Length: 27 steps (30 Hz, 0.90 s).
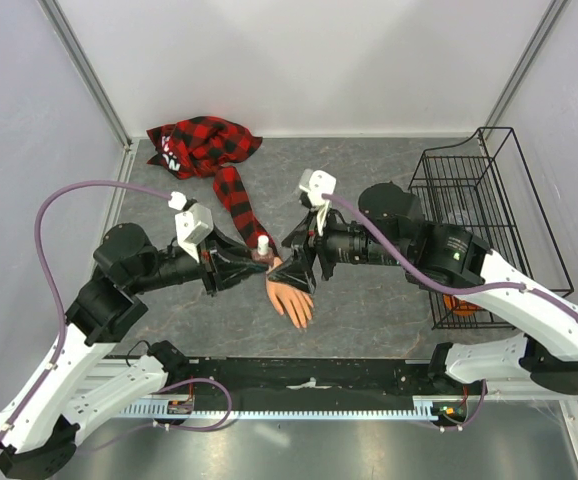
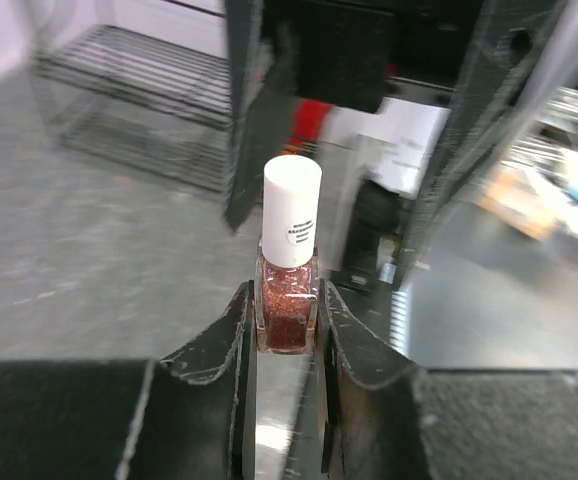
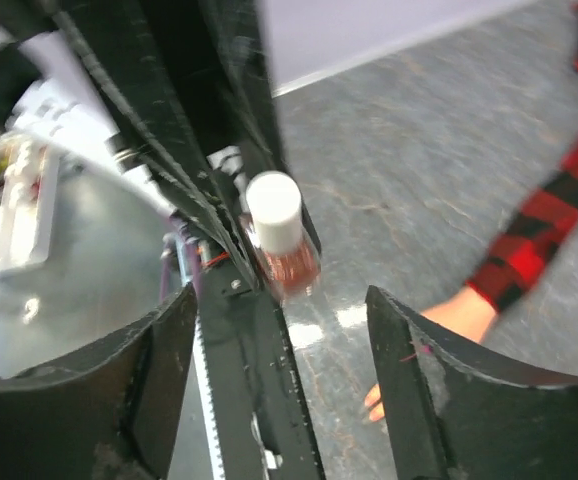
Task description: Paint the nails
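Note:
The peach mannequin hand (image 1: 291,298) lies palm down on the grey table, coming out of a red-and-black plaid sleeve (image 1: 234,195). Its nails are too small to make out from above; two fingertips (image 3: 373,401) peek out beside my right finger. My left gripper (image 2: 287,312) is shut on a small bottle of reddish glitter polish (image 2: 287,305) with a white cap (image 2: 292,208), held upright high above the wrist (image 1: 263,246). My right gripper (image 3: 281,300) is open, its jaws wide apart, facing the bottle (image 3: 284,250) from the right with nothing gripped between them.
A black wire basket (image 1: 469,200) stands at the right, with something orange (image 1: 454,303) at its near end. The bunched plaid shirt (image 1: 199,140) lies at the back left. White walls close in the table on three sides.

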Each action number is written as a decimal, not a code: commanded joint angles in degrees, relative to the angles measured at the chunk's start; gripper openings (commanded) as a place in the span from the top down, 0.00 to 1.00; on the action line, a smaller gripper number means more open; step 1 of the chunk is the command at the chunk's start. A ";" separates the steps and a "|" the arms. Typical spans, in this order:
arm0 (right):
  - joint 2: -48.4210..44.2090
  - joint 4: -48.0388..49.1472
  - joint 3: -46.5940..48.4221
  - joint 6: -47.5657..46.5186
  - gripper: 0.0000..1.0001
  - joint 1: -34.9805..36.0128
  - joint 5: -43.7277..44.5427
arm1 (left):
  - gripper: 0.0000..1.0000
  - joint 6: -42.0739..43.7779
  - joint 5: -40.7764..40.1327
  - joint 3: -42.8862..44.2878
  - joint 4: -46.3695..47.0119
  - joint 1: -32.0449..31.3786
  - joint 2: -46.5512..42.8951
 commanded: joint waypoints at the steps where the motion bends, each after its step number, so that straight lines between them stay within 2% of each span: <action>1: -2.06 -0.13 2.73 10.12 0.20 0.08 14.69 | 0.98 6.79 -15.02 2.09 -0.06 0.14 -1.12; 5: 1.09 -3.01 7.28 11.96 0.19 0.08 19.96 | 0.98 7.32 -16.18 1.56 0.21 0.05 -1.12; 6: 2.07 -3.81 8.52 12.05 0.24 0.17 20.41 | 0.98 7.24 -16.18 1.39 0.21 0.05 -1.12; 12: 8.66 -7.95 17.05 11.18 0.41 0.08 21.47 | 0.98 6.88 -16.09 0.07 0.29 0.05 -1.64; 19: 14.20 -15.23 26.01 9.24 0.40 0.17 18.39 | 0.98 10.38 -16.79 -0.11 -1.64 0.05 -1.56; 24: 14.73 -16.04 26.72 8.63 0.32 0.26 16.20 | 0.98 13.03 -17.94 -0.20 -3.48 0.05 -0.24; 27: 15.70 -17.18 27.78 8.54 0.32 0.26 15.23 | 0.98 13.21 -17.85 -0.29 -3.57 0.05 0.29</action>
